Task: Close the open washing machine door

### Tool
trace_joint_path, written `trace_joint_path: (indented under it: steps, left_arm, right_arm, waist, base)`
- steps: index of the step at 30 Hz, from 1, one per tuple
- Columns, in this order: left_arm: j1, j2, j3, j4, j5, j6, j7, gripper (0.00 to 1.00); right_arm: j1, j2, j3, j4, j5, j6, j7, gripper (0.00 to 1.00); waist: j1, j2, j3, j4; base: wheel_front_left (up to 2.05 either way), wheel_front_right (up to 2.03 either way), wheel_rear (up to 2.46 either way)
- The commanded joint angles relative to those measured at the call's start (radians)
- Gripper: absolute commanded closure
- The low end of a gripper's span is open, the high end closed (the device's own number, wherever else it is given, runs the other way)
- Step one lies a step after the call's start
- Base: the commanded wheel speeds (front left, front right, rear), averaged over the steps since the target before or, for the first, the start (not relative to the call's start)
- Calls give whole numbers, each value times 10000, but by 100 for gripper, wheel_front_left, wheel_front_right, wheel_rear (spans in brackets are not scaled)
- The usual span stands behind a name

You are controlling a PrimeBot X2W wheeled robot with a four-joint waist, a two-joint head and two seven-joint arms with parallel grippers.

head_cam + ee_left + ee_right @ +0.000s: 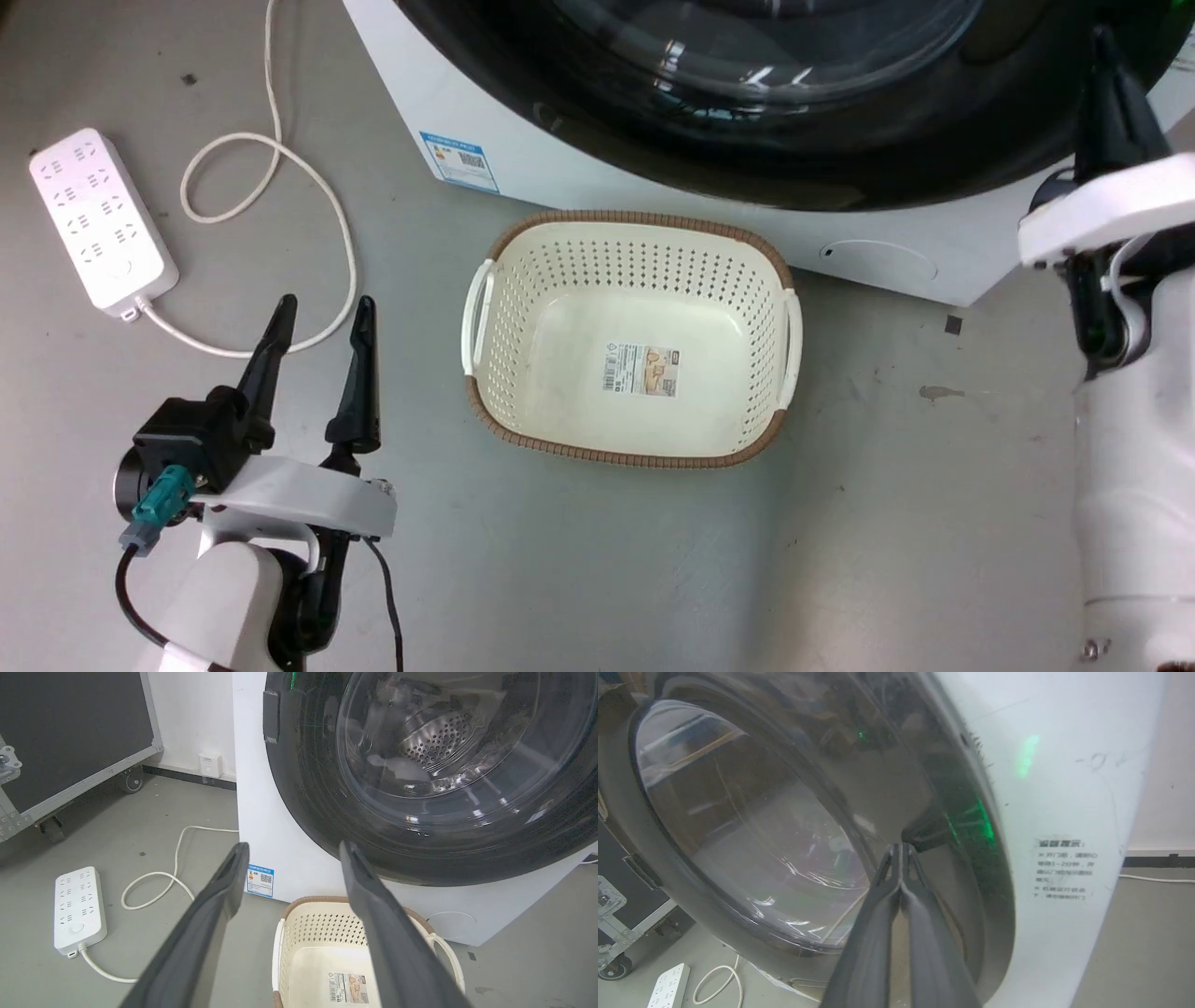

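**Item 1, washing machine door** [868,163]: large, round, glossy black, with a clear bulging glass centre. It sits on the far side of the floor, on the front of the big white front-loading washing machine [560,177]. Its face points toward the near side, at me. Being round, it has no long axis. Its rim lies close against the white front, but I cannot tell whether the latch has caught.

**Item 2, my right gripper** [901,851]: fingers pressed together, holding nothing. The tips are at the black ring on the door's right side, which makes this the nearer arm. The door lies straight ahead of the fingertips, so I judge any further push goes far-ward, into the machine.

**Item 3, my left gripper** [324,308]: fingers spread and empty, near left, well apart from the door.

**Item 4, cream perforated plastic basket** [630,238]: on the floor just near of the machine.
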Motion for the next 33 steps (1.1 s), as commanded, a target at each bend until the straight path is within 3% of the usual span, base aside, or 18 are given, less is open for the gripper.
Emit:
trace_joint_path:
  steps: [1, 6, 13, 25, 33]
  left_arm:
    - [-160, -96, 90, 49, 111, -114, -55, 0]
    - [-116, -208, 250, 183, 246, -232, -55, 0]
    - [297, -299, 697, 265, 576, -285, -55, 0]
    - [1154, -387, 870, 188, 1260, -190, -55, 0]
    - [1443, -498, 562, 389, 1244, -141, 234, 0]
  right_arm:
    - [-316, -47, -133, 133, -62, -9, -158, 100]
    - [-573, -47, -241, 391, -33, -9, -444, 100]
    - [158, -47, 120, 89, 424, -9, -871, 100]
    - [4240, -47, 1652, -3061, 194, -9, -949, 100]
    - [7184, -47, 2095, -4686, 98, -9, -188, 100]
  waist:
    - [-1, -1, 31, 3]
    - [-1, -1, -84, -80]
    - [-1, -1, -1148, -676]
    - [-1, -1, -2900, -1992]
    - [-1, -1, -3432, -2176]
  base:
    - [0, 0, 0]
    - [0, 0, 0]
    - [0, 0, 0]
    - [0, 0, 0]
    - [0, 0, 0]
